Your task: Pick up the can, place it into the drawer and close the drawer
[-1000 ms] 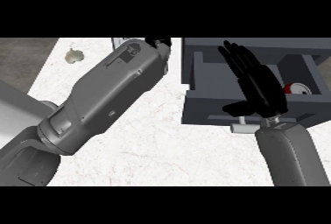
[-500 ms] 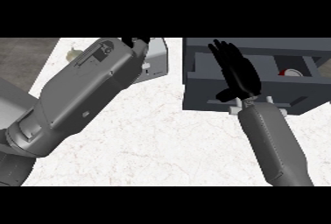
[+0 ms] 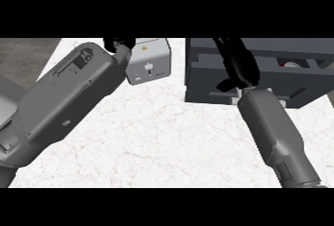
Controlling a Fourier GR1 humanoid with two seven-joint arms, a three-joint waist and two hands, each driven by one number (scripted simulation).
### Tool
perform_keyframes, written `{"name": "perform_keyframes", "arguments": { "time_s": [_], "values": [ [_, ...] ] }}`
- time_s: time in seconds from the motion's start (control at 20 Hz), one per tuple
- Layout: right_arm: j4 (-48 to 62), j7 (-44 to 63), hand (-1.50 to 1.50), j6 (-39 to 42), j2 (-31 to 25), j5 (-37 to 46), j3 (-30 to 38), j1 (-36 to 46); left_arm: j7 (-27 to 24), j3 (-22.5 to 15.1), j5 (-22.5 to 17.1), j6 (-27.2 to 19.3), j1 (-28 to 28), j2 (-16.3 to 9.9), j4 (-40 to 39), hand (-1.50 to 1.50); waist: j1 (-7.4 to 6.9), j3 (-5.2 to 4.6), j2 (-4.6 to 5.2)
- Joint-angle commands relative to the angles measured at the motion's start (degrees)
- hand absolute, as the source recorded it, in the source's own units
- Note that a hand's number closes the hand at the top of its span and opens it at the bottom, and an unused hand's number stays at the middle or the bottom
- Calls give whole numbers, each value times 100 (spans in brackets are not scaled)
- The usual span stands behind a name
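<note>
While the can [image 3: 291,64] sat inside the drawer [image 3: 215,88], your right hand [image 3: 239,66] lay flat-fingered against its front, placed, by appearances, to push it closed.

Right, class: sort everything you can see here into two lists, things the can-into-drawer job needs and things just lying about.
Part of the job:
- drawer, open
- can, a red-and-white bit showing inside the drawer
- right hand, fingers straight over the drawer

Lying about:
- small grey box on the counter
- left hand, mostly hidden
</note>
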State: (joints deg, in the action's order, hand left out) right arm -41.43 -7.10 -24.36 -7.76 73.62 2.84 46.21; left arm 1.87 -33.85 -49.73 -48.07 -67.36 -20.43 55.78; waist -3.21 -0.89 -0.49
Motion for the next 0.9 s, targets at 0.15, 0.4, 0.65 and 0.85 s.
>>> {"name": "perform_keyframes", "arguments": {
  "time_s": [0.15, 0.4, 0.65, 0.85],
  "values": [
    [1304, -100, -150, -1006, 18, -33, 421, 482, 237, 78, 125, -99, 156, -215, 455, -150, -62, 100, 140],
    [1968, -95, -150, -1382, -172, 95, 570, 977, 530, 8, 261, -182, 39, -307, 596, -150, -96, 104, 166],
    [2394, 106, -150, -1641, -250, 154, 702, 1437, 616, 139, 224, 60, 340, -696, 1004, -150, -283, 102, 201],
    [2655, 208, -150, -1469, -447, 187, 764, 1910, 545, 167, 348, -33, 324, -573, 937, -150, -221, 102, 240]
  ]
}}
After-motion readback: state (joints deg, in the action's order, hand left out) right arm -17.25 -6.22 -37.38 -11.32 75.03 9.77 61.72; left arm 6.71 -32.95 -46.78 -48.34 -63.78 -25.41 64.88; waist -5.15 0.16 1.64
